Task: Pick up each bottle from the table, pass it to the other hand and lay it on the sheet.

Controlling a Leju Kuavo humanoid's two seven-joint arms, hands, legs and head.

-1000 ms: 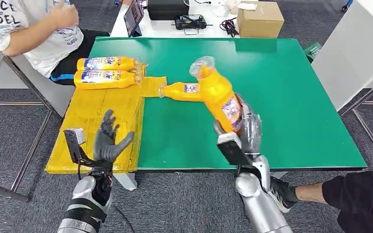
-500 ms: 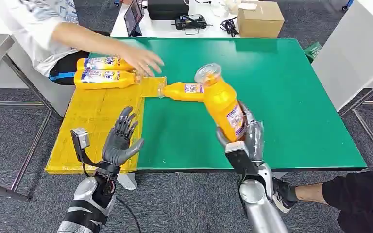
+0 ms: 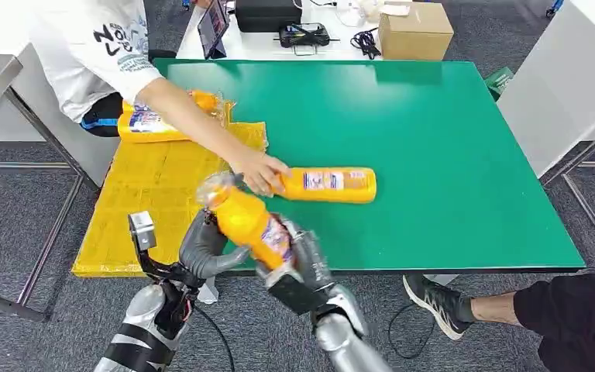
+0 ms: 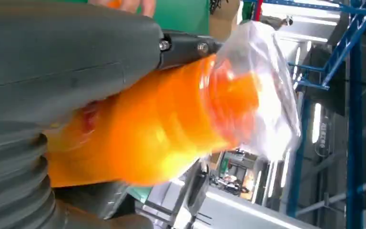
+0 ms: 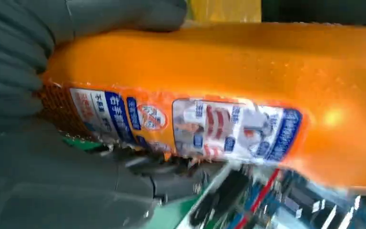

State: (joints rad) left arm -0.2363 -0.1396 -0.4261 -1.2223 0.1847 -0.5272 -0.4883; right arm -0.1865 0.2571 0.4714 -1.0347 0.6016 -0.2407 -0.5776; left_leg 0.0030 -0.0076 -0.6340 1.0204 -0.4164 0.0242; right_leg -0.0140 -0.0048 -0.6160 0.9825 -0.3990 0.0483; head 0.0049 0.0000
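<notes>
Low in the frame, the right robot hand [image 3: 304, 260] grips one orange-filled bottle [image 3: 249, 223] and the left robot hand is open beside it; another bottle [image 3: 331, 185] lies mid-counter [image 3: 449, 147] under a person's hand [image 3: 259, 170].

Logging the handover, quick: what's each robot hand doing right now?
Left robot hand: open beside the orange plastic bottle near its neck end.
Right robot hand: gripping the same bottle at its base end.

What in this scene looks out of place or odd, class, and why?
A person's hand reaches across the yellow sheet and touches the neck end of the bottle lying on the green table, close to the robot's hands as the right one grips the held bottle.
</notes>
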